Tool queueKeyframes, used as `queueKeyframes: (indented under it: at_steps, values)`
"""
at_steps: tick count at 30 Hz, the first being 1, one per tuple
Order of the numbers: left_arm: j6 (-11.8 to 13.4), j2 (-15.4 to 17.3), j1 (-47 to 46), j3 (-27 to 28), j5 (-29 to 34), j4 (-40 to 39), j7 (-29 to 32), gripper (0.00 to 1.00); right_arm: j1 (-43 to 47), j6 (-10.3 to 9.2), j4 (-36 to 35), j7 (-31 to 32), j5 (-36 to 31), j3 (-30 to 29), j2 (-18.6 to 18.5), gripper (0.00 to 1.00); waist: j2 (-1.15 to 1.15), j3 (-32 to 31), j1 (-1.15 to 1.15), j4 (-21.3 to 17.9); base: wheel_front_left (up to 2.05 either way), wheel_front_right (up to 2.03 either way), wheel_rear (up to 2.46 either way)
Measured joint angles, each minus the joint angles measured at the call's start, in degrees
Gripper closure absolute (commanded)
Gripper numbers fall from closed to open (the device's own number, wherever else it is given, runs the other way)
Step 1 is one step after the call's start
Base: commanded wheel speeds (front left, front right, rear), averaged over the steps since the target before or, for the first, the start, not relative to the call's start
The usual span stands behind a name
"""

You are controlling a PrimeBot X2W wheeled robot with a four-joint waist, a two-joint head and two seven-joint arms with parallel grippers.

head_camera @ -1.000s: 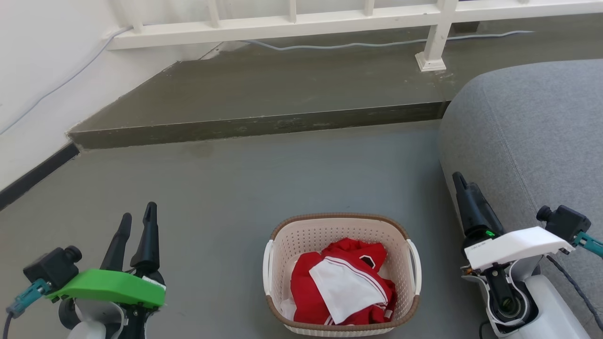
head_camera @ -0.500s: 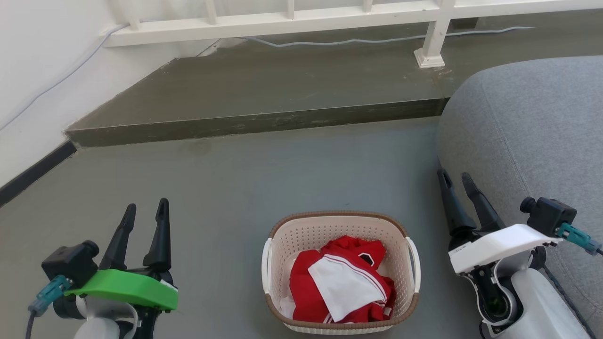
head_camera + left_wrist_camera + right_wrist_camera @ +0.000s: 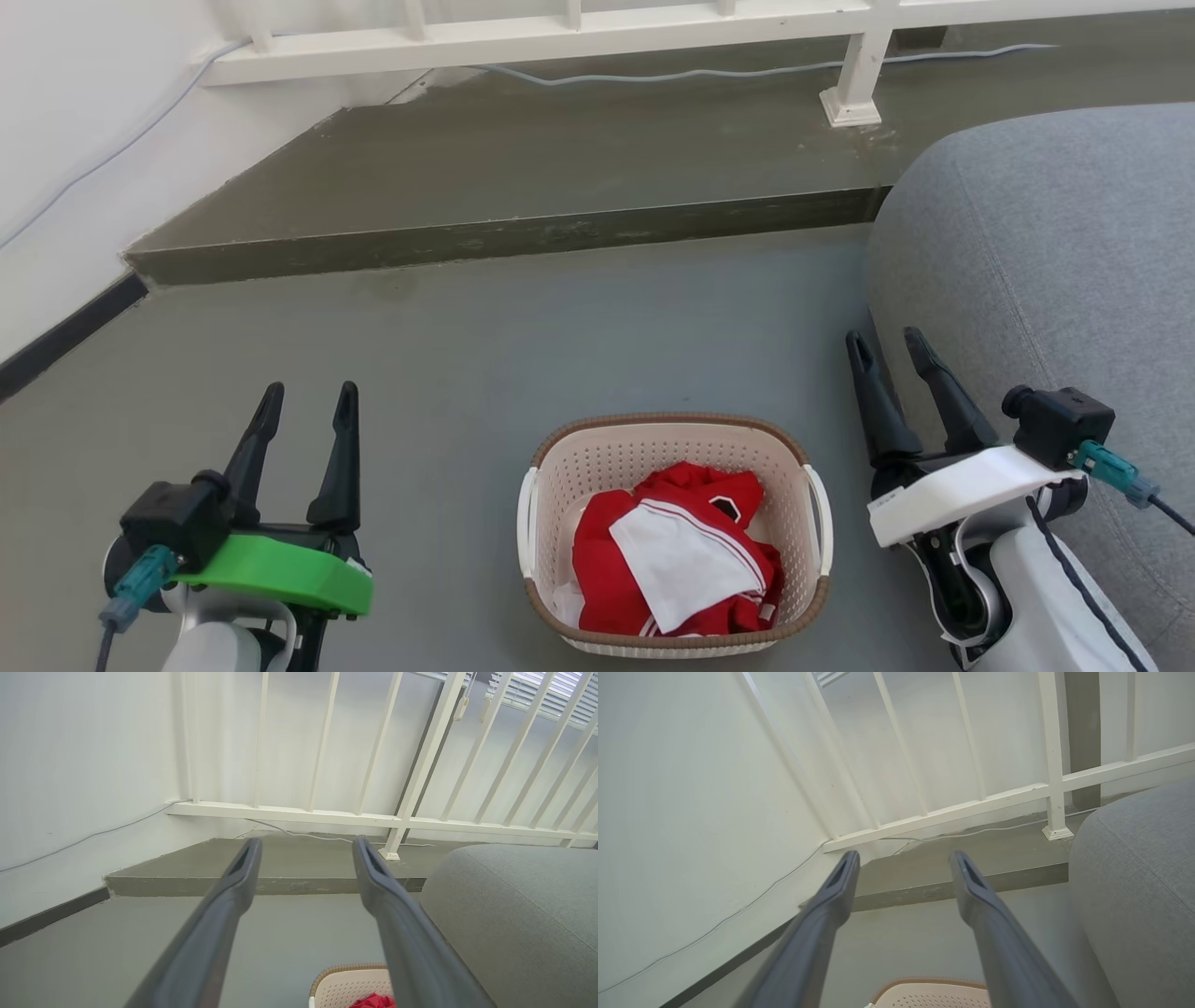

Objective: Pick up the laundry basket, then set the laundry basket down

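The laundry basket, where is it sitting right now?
Head view, bottom centre: the cream perforated plastic basket sits on the grey floor between the left pincer and right pincer.

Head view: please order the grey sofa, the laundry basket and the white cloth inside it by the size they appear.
1. grey sofa, largest
2. laundry basket
3. white cloth, smallest

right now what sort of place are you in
Probably a living area in a home. A grey fabric sofa stands on the right, a laundry basket with red and white clothes sits on the grey floor, and a white railing runs along a raised step.
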Motion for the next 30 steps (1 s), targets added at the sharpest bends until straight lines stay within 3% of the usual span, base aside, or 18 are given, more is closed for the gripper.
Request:
queueKeyframes:
  at_steps: [30]
  values:
    - [0.0, -1.2, 0.0, 0.4, 2.0, 0.0, -0.5, 0.0, -0.2, 0.1, 0.5, -0.6, -4.8, -2.0, 1.8, 0.0, 0.0, 0.2, 0.0, 0.2, 0.0, 0.0, 0.0]
